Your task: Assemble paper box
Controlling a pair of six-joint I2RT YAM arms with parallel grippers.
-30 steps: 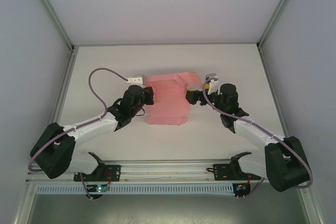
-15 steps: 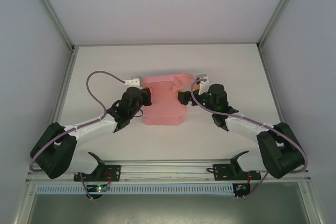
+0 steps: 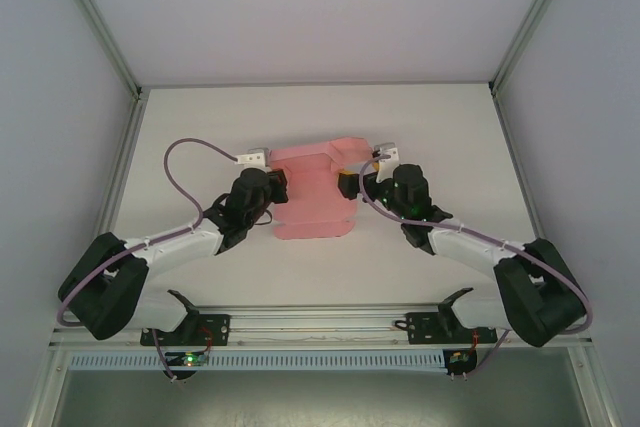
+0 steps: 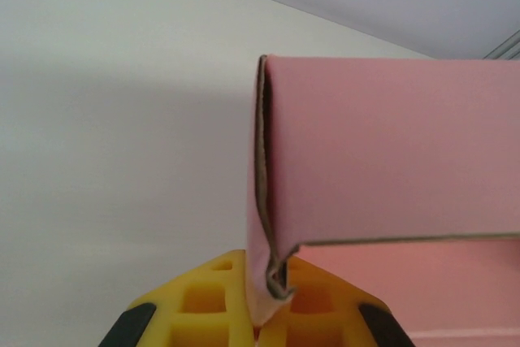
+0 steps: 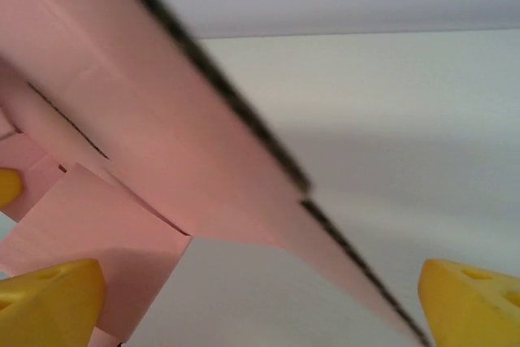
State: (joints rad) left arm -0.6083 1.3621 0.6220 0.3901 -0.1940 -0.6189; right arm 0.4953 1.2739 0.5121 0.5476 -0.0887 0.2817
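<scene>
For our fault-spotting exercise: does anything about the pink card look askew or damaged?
The paper box is only part-folded, with nothing torn. Where the left gripper pinches its corner, the card edge looks slightly buckled.

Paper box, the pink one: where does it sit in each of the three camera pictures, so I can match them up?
Top external: the paper box lies at the middle of the table.
Left wrist: the paper box takes the right half, with a folded edge standing upright at centre.
Right wrist: the paper box slants from upper left down to lower right.
Shared landmark: the white table beneath it, seen in all three views.
</scene>
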